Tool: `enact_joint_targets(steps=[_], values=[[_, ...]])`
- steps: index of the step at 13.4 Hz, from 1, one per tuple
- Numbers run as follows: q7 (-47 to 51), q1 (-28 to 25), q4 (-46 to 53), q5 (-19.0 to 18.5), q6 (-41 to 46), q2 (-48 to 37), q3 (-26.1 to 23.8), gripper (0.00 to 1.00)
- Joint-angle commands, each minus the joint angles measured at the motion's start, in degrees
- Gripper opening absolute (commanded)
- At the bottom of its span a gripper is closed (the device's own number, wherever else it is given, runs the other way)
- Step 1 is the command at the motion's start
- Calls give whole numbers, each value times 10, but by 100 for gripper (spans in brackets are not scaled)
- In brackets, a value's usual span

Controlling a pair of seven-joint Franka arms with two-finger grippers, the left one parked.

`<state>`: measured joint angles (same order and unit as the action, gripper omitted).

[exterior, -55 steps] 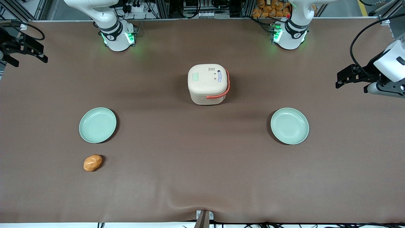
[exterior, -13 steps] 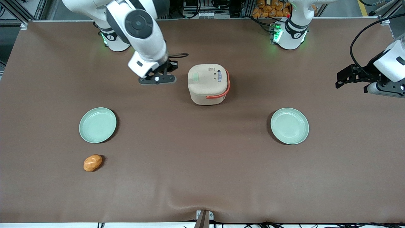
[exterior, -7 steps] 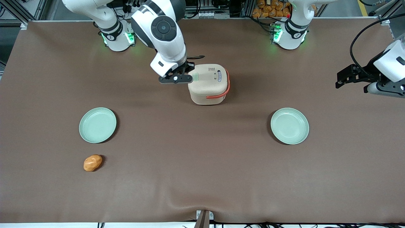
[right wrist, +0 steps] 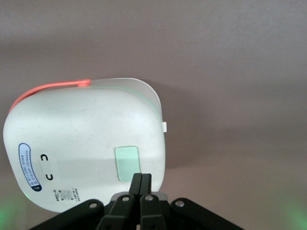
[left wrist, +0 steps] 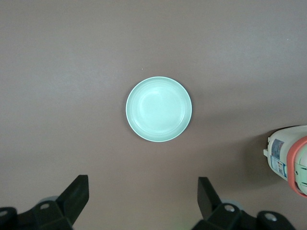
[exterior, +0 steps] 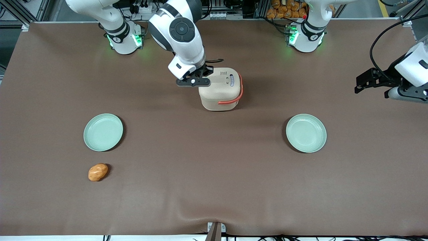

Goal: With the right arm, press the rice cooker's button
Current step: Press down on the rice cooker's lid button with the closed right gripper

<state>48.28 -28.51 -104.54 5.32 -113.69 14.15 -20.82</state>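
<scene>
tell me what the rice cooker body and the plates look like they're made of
Rice cooker, under the shut gripper: likely matte cream plastic, faintly speckled, no glare. Plates: pale green with soft sheen, probably glazed ceramic or melamine; can't tell which.

Even, bright overhead light — soft shadows pool beside the rice cooker and plates; the gripper appears slightly blurred up close.

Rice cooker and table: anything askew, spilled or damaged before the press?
Nothing stands out. The cream rounded-square rice cooker sits upright, lid shut, coral-orange handle down. The black two-finger hand, fingers shut, hovers beside its pale green rectangular button.
</scene>
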Motion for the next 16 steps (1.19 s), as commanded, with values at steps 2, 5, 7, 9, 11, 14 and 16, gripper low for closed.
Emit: enact_joint_targets(steps=[2, 5, 7, 9, 11, 14, 16], values=[[17, -1, -8, 1, -26, 3, -6, 0], [17, -2, -10, -1, -35, 9, -6, 0], [17, -2, -28, -2, -56, 9, -7, 0], [17, -3, -44, -3, -79, 9, -7, 0], [17, -3, -46, -3, -87, 10, -7, 0], [17, -7, -46, -3, -95, 16, -7, 0], [17, -8, -46, -4, -102, 24, -7, 0]])
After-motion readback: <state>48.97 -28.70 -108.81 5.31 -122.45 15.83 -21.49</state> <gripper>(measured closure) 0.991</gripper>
